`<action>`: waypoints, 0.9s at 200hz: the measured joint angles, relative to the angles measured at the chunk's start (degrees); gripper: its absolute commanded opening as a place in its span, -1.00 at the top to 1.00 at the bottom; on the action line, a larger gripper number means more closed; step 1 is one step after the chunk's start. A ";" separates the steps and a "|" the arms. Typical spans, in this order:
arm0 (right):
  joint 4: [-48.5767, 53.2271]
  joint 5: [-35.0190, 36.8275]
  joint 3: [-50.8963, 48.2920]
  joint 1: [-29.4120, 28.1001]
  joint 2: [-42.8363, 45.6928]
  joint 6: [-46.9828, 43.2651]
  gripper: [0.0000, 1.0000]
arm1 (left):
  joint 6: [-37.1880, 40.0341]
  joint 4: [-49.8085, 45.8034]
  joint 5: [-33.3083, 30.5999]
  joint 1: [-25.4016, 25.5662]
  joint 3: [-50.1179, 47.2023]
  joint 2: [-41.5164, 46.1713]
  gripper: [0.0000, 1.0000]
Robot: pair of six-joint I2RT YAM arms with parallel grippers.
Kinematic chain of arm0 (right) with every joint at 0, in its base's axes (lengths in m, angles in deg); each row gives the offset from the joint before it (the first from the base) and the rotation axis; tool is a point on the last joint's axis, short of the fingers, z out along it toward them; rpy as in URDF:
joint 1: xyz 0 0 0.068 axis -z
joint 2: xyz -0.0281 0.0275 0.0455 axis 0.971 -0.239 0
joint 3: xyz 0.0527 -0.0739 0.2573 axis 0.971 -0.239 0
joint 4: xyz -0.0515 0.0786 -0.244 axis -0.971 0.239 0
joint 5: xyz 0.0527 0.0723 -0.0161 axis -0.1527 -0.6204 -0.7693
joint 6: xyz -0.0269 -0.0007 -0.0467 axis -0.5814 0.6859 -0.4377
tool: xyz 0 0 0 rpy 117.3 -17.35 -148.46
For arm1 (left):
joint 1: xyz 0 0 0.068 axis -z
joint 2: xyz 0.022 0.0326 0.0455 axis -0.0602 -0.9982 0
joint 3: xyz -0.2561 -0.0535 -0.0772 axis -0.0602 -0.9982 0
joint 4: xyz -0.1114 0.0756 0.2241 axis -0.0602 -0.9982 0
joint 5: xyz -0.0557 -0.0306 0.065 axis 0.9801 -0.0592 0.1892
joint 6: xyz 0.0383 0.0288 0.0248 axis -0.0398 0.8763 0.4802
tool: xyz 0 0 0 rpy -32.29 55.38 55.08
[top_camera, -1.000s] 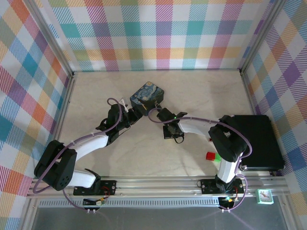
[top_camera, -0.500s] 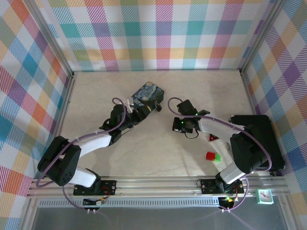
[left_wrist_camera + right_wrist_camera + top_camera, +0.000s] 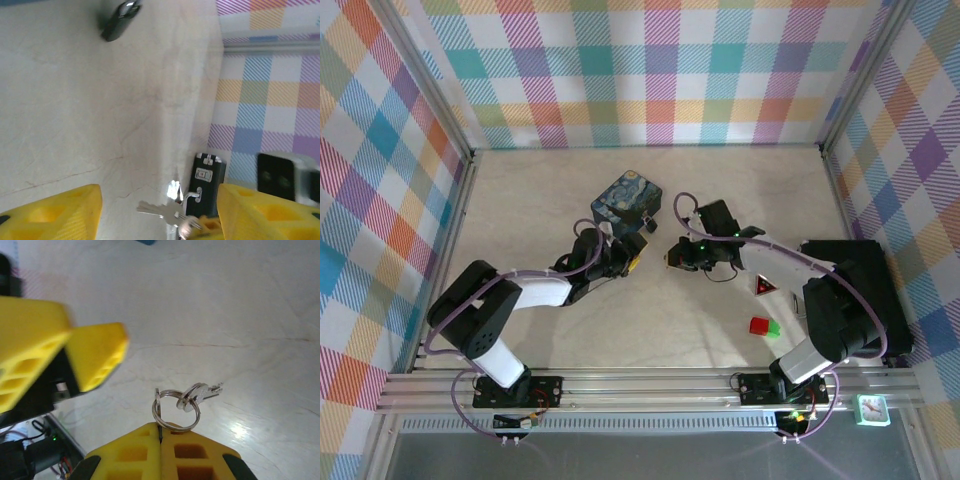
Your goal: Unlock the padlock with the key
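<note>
— Where is the padlock?
— In the left wrist view the padlock (image 3: 205,177) is a small black body with a thin silvery shackle at its 1 o'clock end. It sits well away from the key bunch (image 3: 161,210), and the two do not touch.
— And the key bunch?
— Its ring is pinched by the right gripper (image 3: 160,429), whose yellow fingers are pressed together on it. The keys fan out toward 2 o'clock over the pale table (image 3: 225,300).
— The other arm?
— The left gripper (image 3: 159,197) stands wide with nothing clamped, and its tip faces the right one. From above, the two meet near mid table, the left at 9 o'clock of the right.
— What lies around them?
— A blue tin (image 3: 625,200) sits at 12 o'clock of the left gripper, close by. At 4 o'clock of the right gripper come a red triangular piece (image 3: 763,286), then a red block (image 3: 757,325) touching a green block (image 3: 774,327). A black box (image 3: 870,300) lies at the table's 3 o'clock edge
</note>
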 measured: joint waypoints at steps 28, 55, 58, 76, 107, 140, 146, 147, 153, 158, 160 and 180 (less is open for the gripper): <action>-1.57 -3.41 0.17 0.00 0.00 -1.09 1.00 | -7.17 0.66 -0.61 0.79 0.17 -1.60 -0.28; -2.97 -5.86 0.20 0.00 0.00 -2.19 1.00 | -11.98 0.87 -1.14 1.55 2.19 -1.68 -0.28; -3.10 -6.03 0.20 0.00 0.00 -2.27 1.00 | -12.37 0.96 -1.14 1.60 2.47 -1.68 -0.28; -3.65 -6.99 0.20 0.00 0.00 -2.69 1.00 | -14.78 2.01 -1.11 1.86 3.98 -1.79 -0.27; -4.37 -7.65 0.22 0.00 0.00 -3.80 1.00 | -18.67 4.04 -0.07 2.54 6.03 -3.69 -0.26; -4.72 -7.80 0.52 0.00 0.09 -4.63 1.00 | -20.31 4.98 0.66 3.41 6.32 -5.62 -0.26; -4.83 -7.80 0.52 0.00 0.17 -4.85 1.00 | -20.37 5.01 0.79 3.41 6.32 -5.81 -0.26; -4.83 -7.78 0.52 0.00 0.22 -4.85 1.00 | -20.41 5.01 0.79 3.41 6.32 -5.84 -0.26; -4.83 -7.74 0.52 0.00 0.37 -5.07 1.00 | -20.55 5.03 0.83 3.41 6.32 -5.95 -0.26; -4.83 -7.72 0.52 0.00 0.55 -5.25 1.00 | -20.63 5.03 0.98 3.41 6.32 -5.99 -0.25; -4.83 -7.67 0.52 0.00 0.61 -5.27 1.00 | -20.68 5.03 0.98 3.41 6.32 -5.99 -0.26; -4.98 -7.37 0.52 0.00 1.62 -5.49 1.00 | -20.79 5.16 1.31 3.41 6.32 -6.08 -0.26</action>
